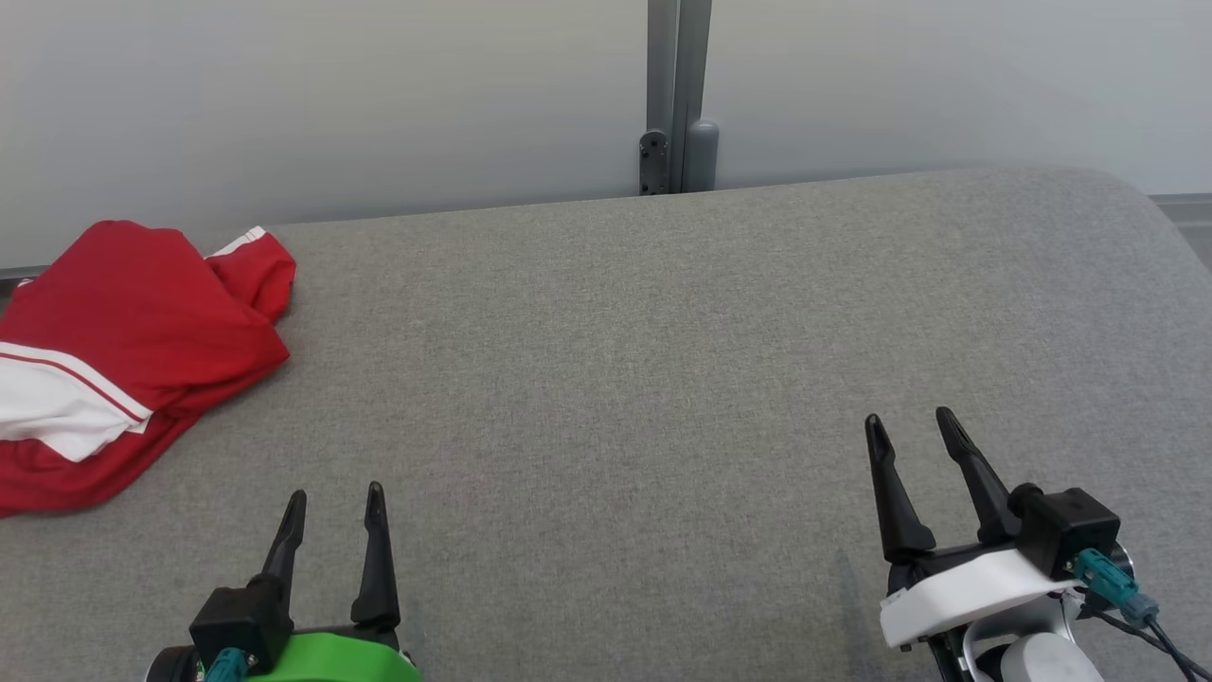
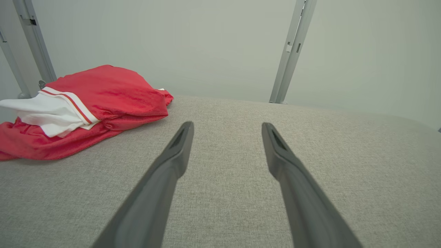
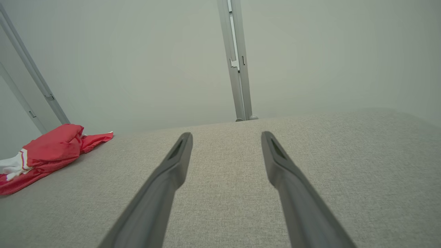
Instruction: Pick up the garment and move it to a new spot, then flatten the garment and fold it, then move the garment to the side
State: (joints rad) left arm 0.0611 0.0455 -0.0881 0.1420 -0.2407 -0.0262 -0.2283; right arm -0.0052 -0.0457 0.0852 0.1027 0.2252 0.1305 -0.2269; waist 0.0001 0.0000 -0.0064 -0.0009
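Left hand [image 1: 337,490], grey fabric [image 1: 615,379], pale wall [image 1: 379,95]

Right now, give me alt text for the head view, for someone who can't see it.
A crumpled red and white garment lies at the far left of a grey fabric surface. The left gripper and right gripper are open and empty near the bottom, well apart from it.

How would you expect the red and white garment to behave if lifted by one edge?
The garment lies crumpled in soft folds, so it will probably sag and drape when lifted. It looks thin, so likely light; pushed across the grey surface it may bunch rather than slide.
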